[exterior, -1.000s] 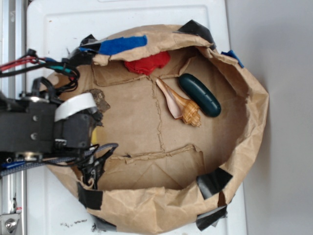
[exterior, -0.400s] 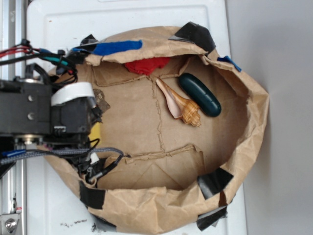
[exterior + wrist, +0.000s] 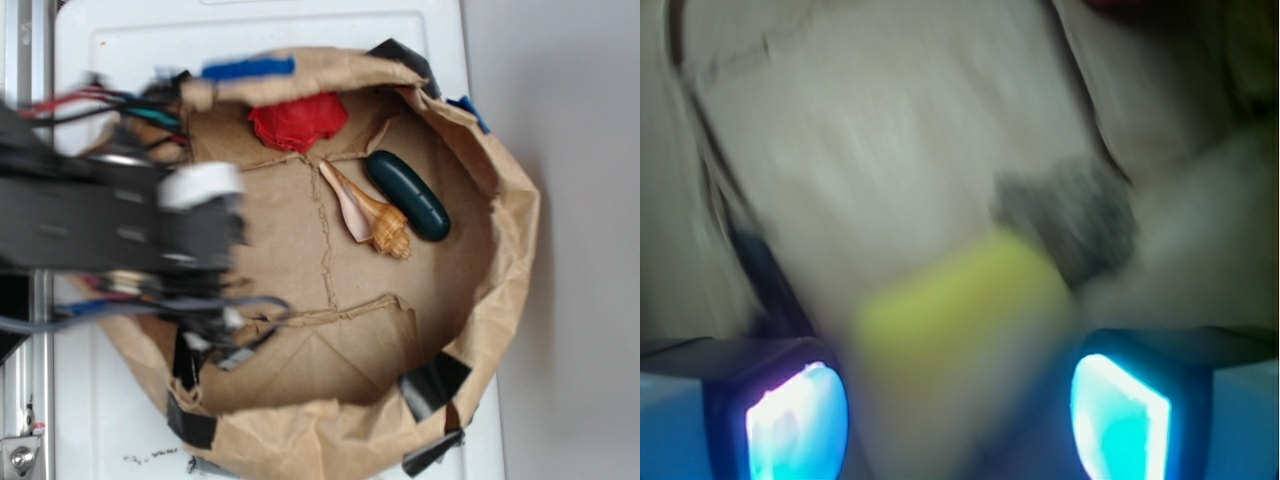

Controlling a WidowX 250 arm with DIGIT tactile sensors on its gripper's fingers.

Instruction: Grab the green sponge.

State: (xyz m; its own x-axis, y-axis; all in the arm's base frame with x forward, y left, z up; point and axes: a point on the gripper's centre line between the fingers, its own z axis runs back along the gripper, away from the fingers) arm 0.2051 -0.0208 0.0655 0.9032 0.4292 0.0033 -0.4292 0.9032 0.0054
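Note:
In the wrist view the green sponge shows as a blurred yellow block lying on brown paper, right between my two lit fingertips. My gripper is open and straddles it, one finger to its left and the other to its right. I cannot tell whether the pads touch it. In the exterior view my gripper is a motion-blurred black mass over the left part of the paper basin, and the arm hides the sponge there.
The crumpled brown paper basin with black tape patches rests on a white surface. Inside lie a red cloth, a seashell and a glossy dark-green capsule. A rough grey-brown stone-like object lies on the paper beside the sponge.
The arm has swung quickly to the right, further into the basin, and now covers the yellow sponge edge that showed before. The paper rim at the top left has shifted slightly.

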